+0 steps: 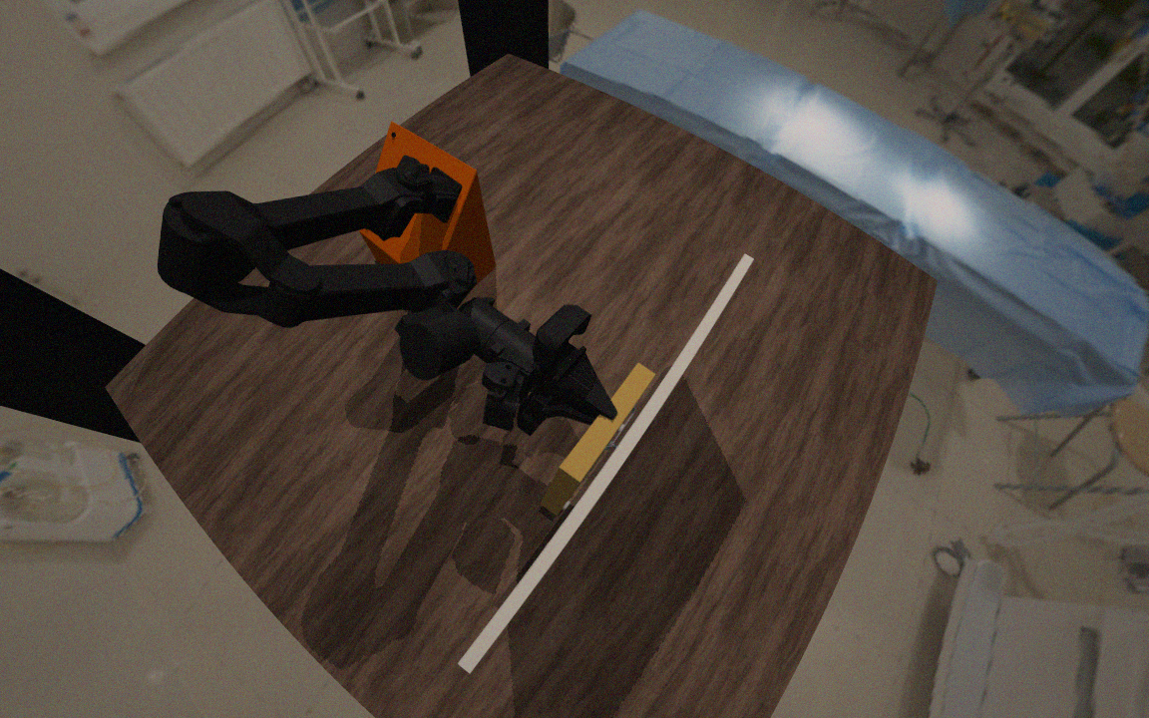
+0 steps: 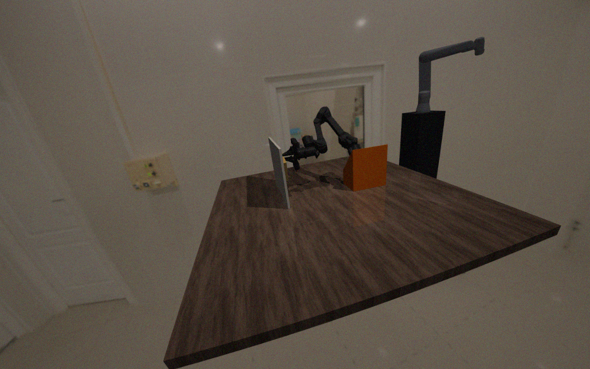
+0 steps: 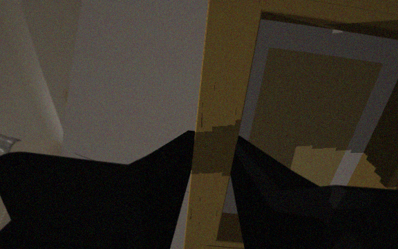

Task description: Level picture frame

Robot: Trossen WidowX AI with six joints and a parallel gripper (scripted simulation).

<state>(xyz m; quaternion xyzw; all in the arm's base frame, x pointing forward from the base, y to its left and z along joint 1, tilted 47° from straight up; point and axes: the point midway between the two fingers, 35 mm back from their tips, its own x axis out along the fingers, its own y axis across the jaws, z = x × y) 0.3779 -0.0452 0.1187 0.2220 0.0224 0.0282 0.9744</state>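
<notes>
Yellow wood fills the wrist view: the picture frame [image 3: 220,86] hangs against the white wall panel [image 1: 614,460] standing on the wooden table [image 1: 739,357], and the gripper [image 3: 213,152] is clenched on its top rail, a black finger on each face. From above, the frame's top edge lies just beside the panel. This looks like the lift-and-shift step. Next the arm should raise the frame slightly, slide it 1 notch toward the high side, lower it, release and check for level. The screw is hidden.
</notes>
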